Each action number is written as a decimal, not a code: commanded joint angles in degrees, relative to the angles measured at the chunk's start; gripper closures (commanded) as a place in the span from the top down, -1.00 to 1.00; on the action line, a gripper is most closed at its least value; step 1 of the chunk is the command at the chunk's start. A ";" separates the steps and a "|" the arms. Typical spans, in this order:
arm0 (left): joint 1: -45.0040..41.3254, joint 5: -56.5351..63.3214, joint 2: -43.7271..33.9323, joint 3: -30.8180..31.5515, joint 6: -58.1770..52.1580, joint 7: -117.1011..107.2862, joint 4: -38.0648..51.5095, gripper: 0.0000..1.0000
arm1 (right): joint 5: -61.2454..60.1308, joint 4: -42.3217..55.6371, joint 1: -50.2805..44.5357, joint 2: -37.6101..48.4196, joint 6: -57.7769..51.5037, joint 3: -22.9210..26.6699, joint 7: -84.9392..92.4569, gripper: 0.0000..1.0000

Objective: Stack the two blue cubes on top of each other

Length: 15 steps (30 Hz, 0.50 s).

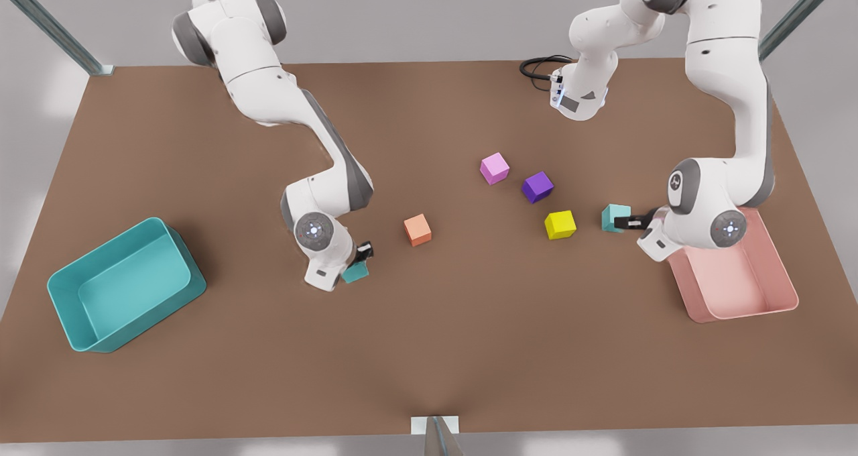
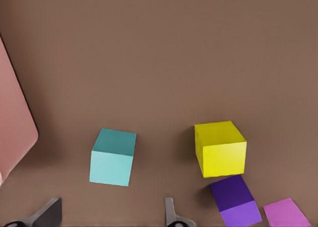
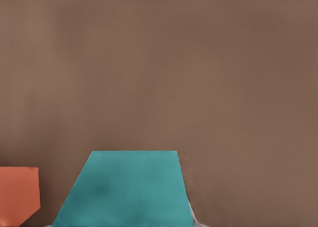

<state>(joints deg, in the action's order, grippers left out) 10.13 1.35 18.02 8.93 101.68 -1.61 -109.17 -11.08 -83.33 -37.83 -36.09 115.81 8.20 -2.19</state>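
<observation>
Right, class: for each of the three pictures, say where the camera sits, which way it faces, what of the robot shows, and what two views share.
Front view: high above the brown table, looking down; both white arms show.
Left wrist view: on the left gripper, facing a small teal matte cube; its open fingers show.
Right wrist view: on the right gripper, close over the other teal cube.
Shared: right wrist and front views both show the small orange cube.

Matt cubes, smooth table
My teal cube (image 3: 124, 189) and the yellow cube (image 2: 221, 147) look matt; the brown table (image 1: 429, 349) is smooth, dull
</observation>
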 commanded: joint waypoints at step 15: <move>-1.35 1.64 0.00 -4.27 26.37 20.77 -19.68 1.00 | -2.72 16.10 -16.14 -18.23 16.02 -1.08 -64.26 0.08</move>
<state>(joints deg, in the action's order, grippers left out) 8.76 2.71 17.97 4.65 123.42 7.17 -128.60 -14.58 -67.27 -53.85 -53.78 127.52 7.22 -35.11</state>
